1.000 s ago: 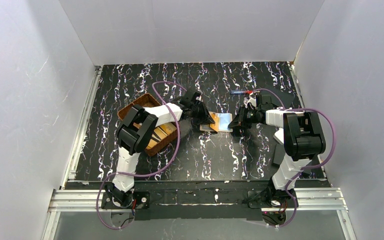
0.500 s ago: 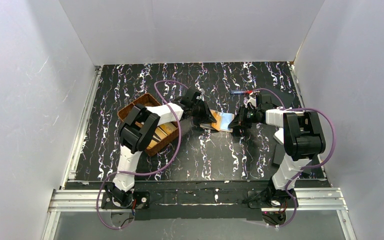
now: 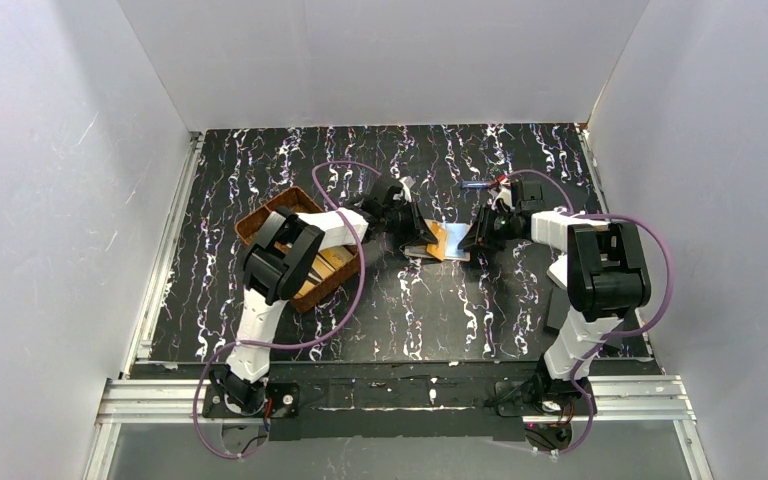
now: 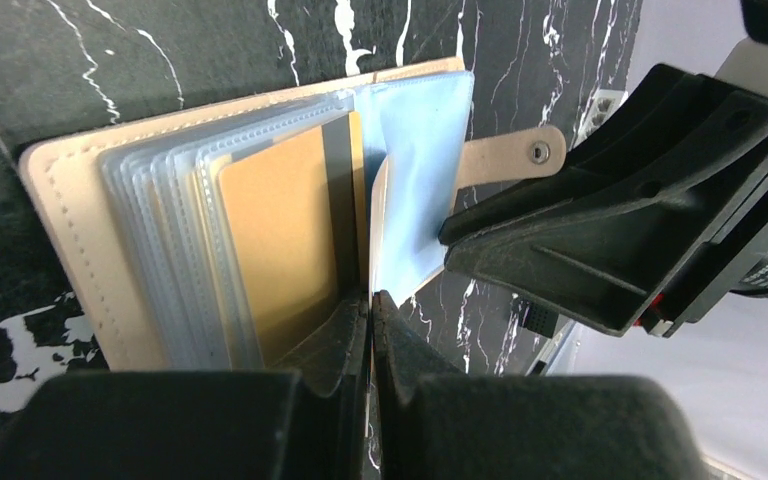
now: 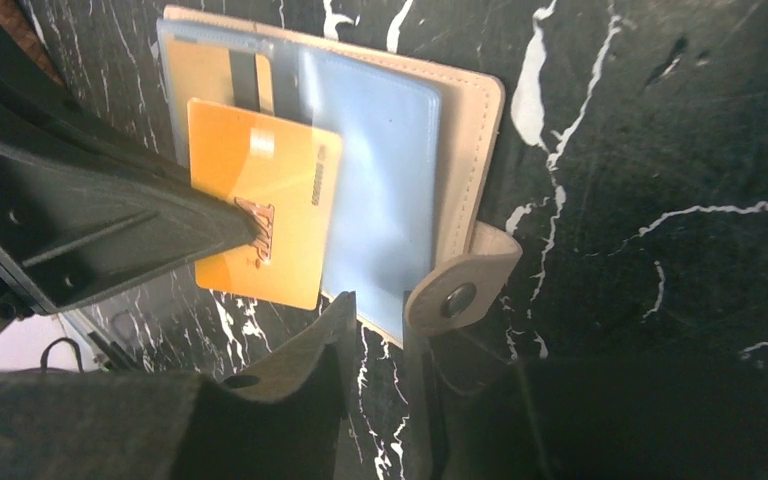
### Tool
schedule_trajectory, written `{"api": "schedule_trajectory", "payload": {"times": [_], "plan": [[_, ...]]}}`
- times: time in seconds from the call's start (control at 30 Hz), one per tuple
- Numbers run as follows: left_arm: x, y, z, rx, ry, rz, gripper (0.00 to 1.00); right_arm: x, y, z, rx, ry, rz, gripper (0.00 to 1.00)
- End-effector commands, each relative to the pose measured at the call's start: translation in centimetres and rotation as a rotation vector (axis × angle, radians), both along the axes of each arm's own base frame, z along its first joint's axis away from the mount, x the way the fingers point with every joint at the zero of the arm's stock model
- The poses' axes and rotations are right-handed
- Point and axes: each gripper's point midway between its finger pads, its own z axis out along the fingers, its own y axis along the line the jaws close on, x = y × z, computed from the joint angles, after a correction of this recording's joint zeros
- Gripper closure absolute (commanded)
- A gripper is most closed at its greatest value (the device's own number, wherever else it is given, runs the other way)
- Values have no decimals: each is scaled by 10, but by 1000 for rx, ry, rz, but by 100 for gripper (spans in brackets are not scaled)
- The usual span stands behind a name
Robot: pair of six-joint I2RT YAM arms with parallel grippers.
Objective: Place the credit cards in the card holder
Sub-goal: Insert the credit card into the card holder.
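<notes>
The card holder [image 3: 454, 243] lies open on the table between both grippers, with a beige cover [image 5: 475, 130], clear sleeves [image 4: 175, 230] and a pale blue page [image 5: 385, 170]. My left gripper [image 4: 370, 295] is shut on an orange credit card [image 5: 260, 200], held edge-on over the holder's sleeves [image 3: 437, 240]. Another tan card [image 4: 270, 240] sits in a sleeve. My right gripper [image 5: 378, 298] stands at the holder's right edge beside the snap tab [image 5: 460, 285]. Its jaws are slightly apart, with only the blue page's corner at the tips.
A brown woven tray [image 3: 270, 215] with more tan cards [image 3: 330, 262] sits left of the holder, under the left arm. A small blue and red pen-like object [image 3: 482, 185] lies behind the right gripper. A black flat piece [image 3: 557, 312] lies by the right arm.
The left gripper has carried the orange card rightward and tipped it up over the open holder. The right gripper's jaws have widened at the holder's edge.
</notes>
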Motion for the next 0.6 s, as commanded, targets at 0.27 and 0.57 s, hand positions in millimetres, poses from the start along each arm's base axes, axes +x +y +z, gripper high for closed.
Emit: {"api": "schedule_trajectory", "payload": {"times": [0.27,0.57], "plan": [[-7,-3,-11,-22,45,-28,100,26,-26,-1,-175,-31,-53,63],[10,-8,-17,-46,64,61,100,24,-16,-9,-134,0,-26,70]]}}
